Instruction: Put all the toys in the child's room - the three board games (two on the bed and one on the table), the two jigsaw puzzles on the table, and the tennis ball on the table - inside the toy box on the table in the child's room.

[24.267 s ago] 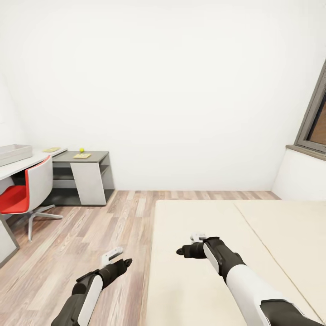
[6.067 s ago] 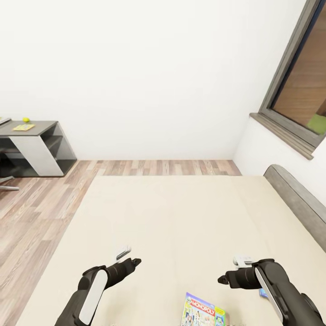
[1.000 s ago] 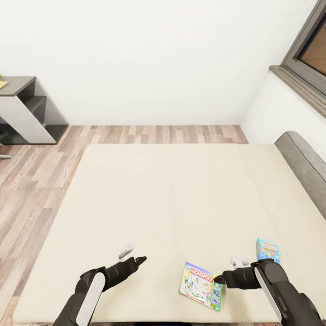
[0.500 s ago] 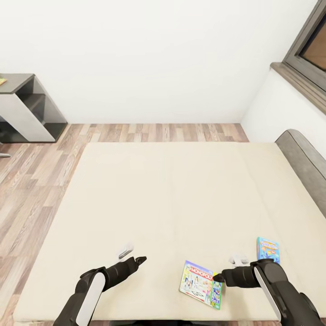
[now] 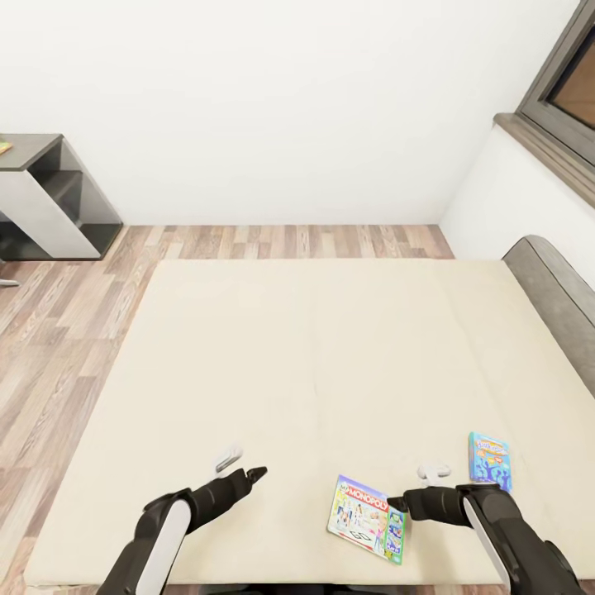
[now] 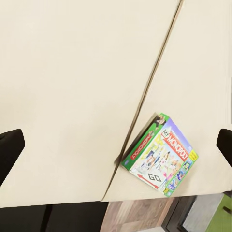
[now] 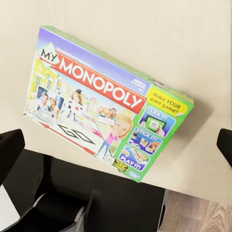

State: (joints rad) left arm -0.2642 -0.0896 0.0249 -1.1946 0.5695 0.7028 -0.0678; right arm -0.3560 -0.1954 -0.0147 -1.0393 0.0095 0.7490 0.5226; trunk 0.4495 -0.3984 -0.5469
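Observation:
Two board games lie on the beige bed (image 5: 314,355) near its front edge. One is the multicoloured MONOPOLY box (image 5: 366,516), also seen at an angle in the left wrist view (image 6: 162,154) and close up in the right wrist view (image 7: 108,104). The other is a smaller blue box (image 5: 489,459), further right. My right gripper (image 5: 413,487) hovers open just right of the MONOPOLY box, its fingertips (image 7: 9,145) spread wide. My left gripper (image 5: 242,466) is open over bare mattress to the box's left. The table's dark grey wing (image 5: 37,153) shows at far left. The toy box, one jigsaw puzzle and tennis ball are out of view.
A grey headboard (image 5: 554,289) runs along the bed's right side, below a dark-framed window (image 5: 562,83). Wooden floor (image 5: 58,330) lies left of and beyond the bed, up to a white wall. A mattress seam (image 6: 150,92) runs past the MONOPOLY box.
My right forearm has drawn back slightly, uncovering more of the blue box. The left arm and both boxes have stayed put.

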